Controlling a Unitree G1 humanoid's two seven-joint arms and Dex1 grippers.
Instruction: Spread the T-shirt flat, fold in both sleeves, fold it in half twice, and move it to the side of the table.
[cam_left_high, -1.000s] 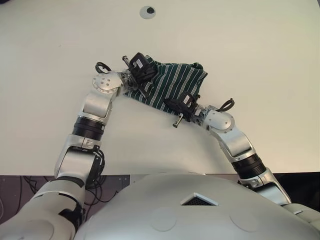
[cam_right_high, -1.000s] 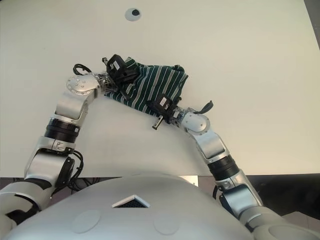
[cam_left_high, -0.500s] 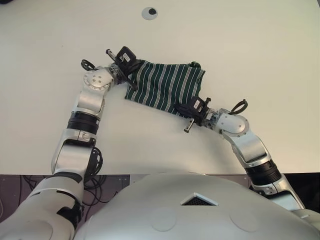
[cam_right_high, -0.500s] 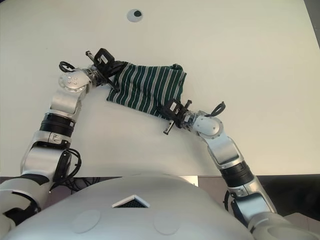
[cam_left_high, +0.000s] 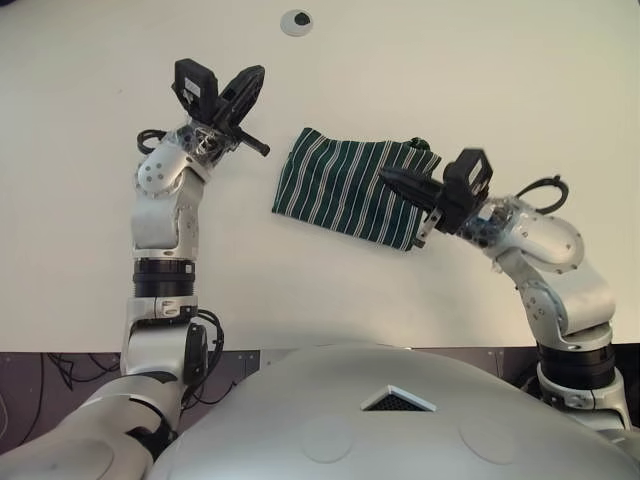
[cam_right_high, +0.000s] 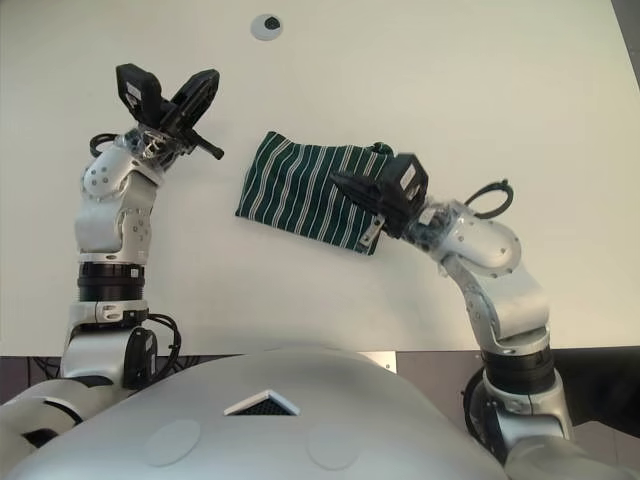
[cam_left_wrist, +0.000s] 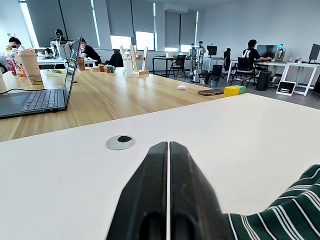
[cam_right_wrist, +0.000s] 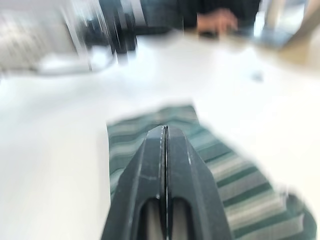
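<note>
Folded green-striped T-shirt (cam_left_high: 340, 190) lies mid-frame on the white bench (cam_left_high: 520, 80). Left pincer (cam_left_high: 255, 76), raised at upper left, is pressed together and empty. Right pincer (cam_left_high: 388, 179), also together, hangs over the shirt's right end.

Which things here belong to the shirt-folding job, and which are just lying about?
Job:
- folded striped shirt on the white table
- left gripper, jaws shut
- right gripper, jaws shut

Lying about:
- round cable cap set in the table
- laptop and cup on the wooden desk behind
</note>
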